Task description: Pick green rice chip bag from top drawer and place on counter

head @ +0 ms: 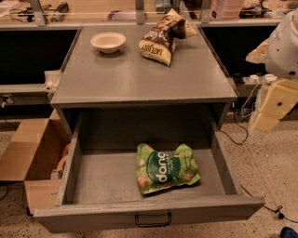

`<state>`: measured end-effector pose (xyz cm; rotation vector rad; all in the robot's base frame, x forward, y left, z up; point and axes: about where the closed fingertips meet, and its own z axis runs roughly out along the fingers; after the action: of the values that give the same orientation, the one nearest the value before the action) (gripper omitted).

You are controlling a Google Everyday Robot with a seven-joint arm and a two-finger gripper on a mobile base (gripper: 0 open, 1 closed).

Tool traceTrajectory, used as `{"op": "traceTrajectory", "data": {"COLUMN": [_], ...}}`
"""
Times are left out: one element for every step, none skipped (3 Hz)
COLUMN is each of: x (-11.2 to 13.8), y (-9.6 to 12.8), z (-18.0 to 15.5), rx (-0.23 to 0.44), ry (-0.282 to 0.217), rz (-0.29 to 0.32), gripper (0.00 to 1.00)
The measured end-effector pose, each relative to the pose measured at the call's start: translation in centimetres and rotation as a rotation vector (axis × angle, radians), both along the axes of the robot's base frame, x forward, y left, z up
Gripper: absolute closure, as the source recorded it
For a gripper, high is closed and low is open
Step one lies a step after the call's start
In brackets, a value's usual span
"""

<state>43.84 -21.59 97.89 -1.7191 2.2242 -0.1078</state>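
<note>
The green rice chip bag (166,168) lies flat inside the open top drawer (107,183), right of the middle, with its dark green round logo facing up. The drawer is pulled out, and its dark handle (153,220) shows on the front panel. The grey metal counter (139,79) sits above it. My gripper (269,114) hangs at the right edge of the view, beside the cabinet's right side at about counter height. It is well apart from the bag and holds nothing I can see.
A white bowl (108,42) and a brown-and-cream chip bag (164,37) sit at the back of the counter. An open cardboard box (28,158) stands on the floor to the left of the drawer. Cables run across the floor on the right. A cluttered wooden bench (93,11) stands behind.
</note>
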Motion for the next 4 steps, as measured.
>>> {"op": "traceTrajectory", "data": {"x": [0.0, 0.8, 1.6, 1.9], "y": [0.0, 0.9, 2.6, 4.8], "z": [0.0, -3.6, -9.9, -16.4], "rx": [0.000, -0.006, 0.011, 0.049], "ry": [-0.002, 0.031, 0.083, 0.126], "rz": [0.001, 0.041, 0.120, 0.198], "gripper": [0.00, 0.00, 0.00, 0.00]}}
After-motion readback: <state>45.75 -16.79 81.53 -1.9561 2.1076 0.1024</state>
